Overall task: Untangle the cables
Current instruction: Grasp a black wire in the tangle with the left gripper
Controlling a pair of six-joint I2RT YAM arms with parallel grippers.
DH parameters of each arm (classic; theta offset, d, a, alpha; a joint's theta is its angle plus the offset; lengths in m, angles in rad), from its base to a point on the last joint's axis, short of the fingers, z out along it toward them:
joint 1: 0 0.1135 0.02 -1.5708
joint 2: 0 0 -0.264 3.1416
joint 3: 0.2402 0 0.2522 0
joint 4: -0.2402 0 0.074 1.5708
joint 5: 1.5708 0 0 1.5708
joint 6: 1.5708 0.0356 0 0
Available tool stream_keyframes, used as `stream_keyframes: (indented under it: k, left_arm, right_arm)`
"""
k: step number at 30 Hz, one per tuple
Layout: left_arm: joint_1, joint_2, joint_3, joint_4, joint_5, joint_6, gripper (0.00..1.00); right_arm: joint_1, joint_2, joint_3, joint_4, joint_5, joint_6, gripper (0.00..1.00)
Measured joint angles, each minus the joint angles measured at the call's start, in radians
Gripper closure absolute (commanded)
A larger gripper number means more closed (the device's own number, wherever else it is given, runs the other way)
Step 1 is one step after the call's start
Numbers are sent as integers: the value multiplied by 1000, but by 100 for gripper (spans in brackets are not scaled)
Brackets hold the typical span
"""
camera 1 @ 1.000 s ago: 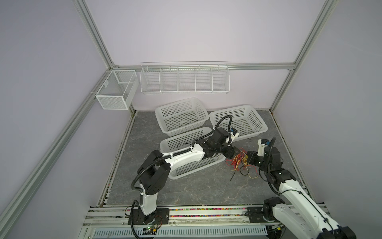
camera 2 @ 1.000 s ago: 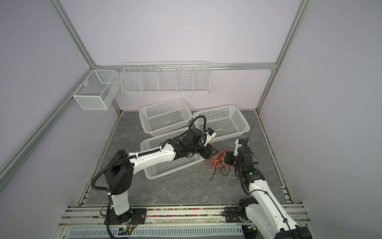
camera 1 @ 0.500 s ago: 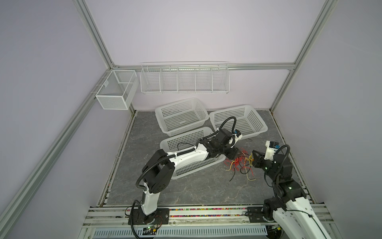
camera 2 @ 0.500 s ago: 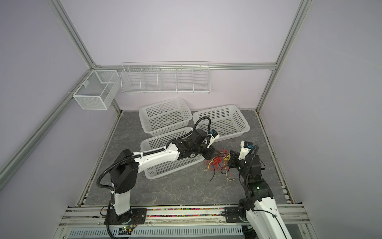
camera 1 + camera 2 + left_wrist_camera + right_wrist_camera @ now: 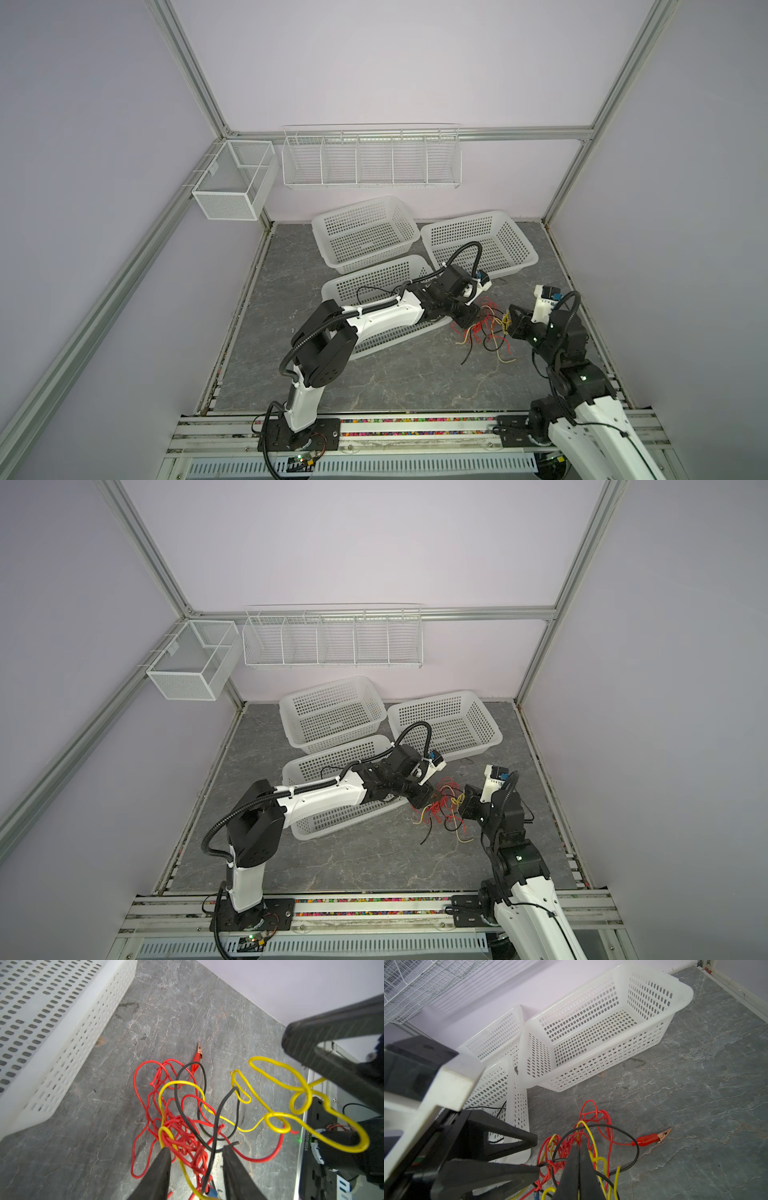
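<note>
On the grey surface (image 5: 374,374), near its front right, your right arm (image 5: 557,332) held its jaws clenched on a yellow cable (image 5: 277,1114), one loop lifted clear. The cables (image 5: 482,328) lay just beyond, strung crosswise between both arms, the red knot (image 5: 182,1136) sitting inside your left arm's (image 5: 386,318) parted jaws, the nearer pair. Against a second earlier, you had drawn the right arm back and narrowed the left jaws.

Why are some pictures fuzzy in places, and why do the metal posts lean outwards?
In both top views the wide lens splays the frame posts; light is even, shadows faint. In the left wrist view the cables are sharp, the right gripper close by is soft. In the right wrist view the basket is crisp, the wire rack smeared.
</note>
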Motion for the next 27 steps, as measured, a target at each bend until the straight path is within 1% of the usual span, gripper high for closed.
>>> stream_keyframes:
  k: [3,7,11,12,15,27]
  left_arm:
    - [-7,24,32,-34,-3,16,63]
    - [-19,31,60,-68,-18,41,70]
    - [-34,31,78,-88,-40,63,82]
    - [-36,31,79,-89,-45,65,87]
    - [-40,31,79,-92,-55,73,100]
    - [-39,28,80,-82,-87,71,100]
  right_arm:
    - [0,-1,0,-3,8,0,94]
    - [0,-2,0,-8,14,-2,94]
    - [0,-2,0,-9,14,-4,94]
    - [0,-2,0,-9,14,-4,94]
    - [0,0,0,-9,14,-4,94]
    - [0,32,0,-8,16,-3,94]
